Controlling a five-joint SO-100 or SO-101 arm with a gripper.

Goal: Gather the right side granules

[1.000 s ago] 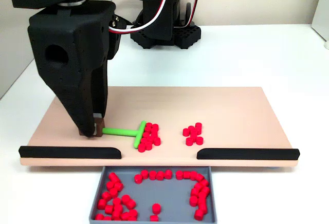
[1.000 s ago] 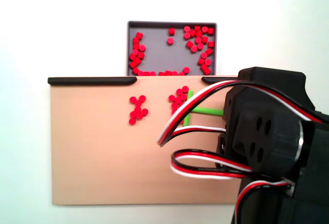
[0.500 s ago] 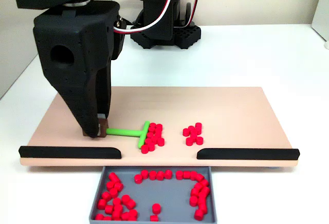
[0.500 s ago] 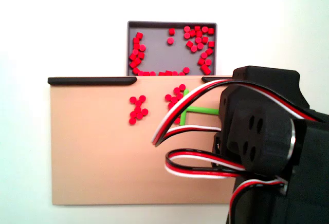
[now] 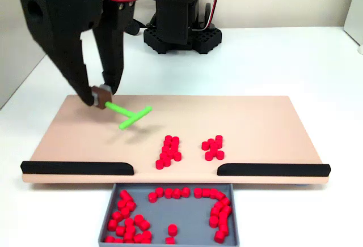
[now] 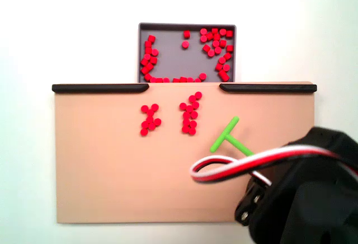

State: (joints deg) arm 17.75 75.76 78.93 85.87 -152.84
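The granules (image 5: pixel 168 152) lie as a tight cluster of about ten red pellets on the tan board (image 5: pixel 255 122), just behind the gap between two black rails; in the other fixed view this cluster (image 6: pixel 190 116) sits right of the smaller one. My gripper (image 5: pixel 102 96) hangs above the board's left back part, shut on the brown end block of a green T-shaped rake (image 5: pixel 129 114). The rake is lifted and tilted, well apart from the granules. From above, the rake (image 6: pixel 226 135) pokes out from under the arm's black body (image 6: pixel 302 199), which hides the fingertips.
A smaller group of red pellets (image 5: pixel 212 148) lies right of the granules. Black rails (image 5: pixel 76 168) (image 5: pixel 272 169) line the board's front edge with a gap between them. Below the gap a grey tray (image 5: pixel 235 216) holds several loose red pellets. The arm's base (image 5: pixel 178 32) stands behind.
The gripper rose and drew back toward the board's left rear, carrying the rake off the board and away from the granules, after nudging them slightly right in the front fixed view.
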